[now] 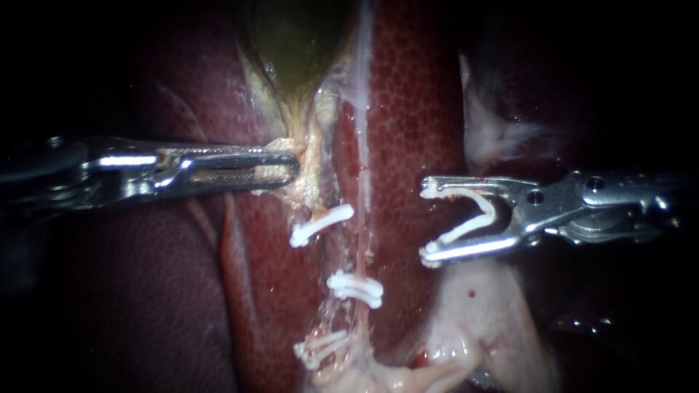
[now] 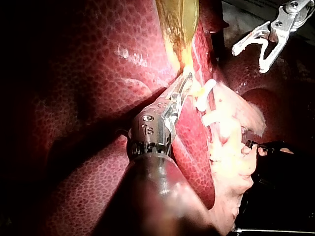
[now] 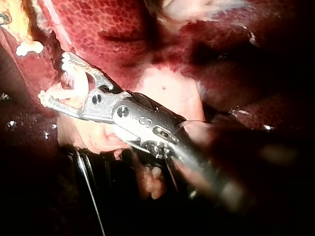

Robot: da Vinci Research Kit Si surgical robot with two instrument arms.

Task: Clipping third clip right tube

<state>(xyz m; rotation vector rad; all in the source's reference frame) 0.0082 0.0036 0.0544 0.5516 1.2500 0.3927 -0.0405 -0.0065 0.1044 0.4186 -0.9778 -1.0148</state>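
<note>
The right instrument (image 1: 429, 222) holds a white clip (image 1: 466, 229) spread wide between its jaws, both touching it. It sits level with the right tube (image 1: 362, 240), to the tube's right and clear of it. The left instrument (image 1: 291, 167) has its jaws clamped on the gallbladder (image 1: 291, 51) at its narrow end.

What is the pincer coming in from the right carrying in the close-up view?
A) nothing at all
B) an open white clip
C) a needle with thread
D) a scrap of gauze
B: a white clip, spread open in a V, sits in the pincer of the right instrument, one arm lying along each jaw.
</note>
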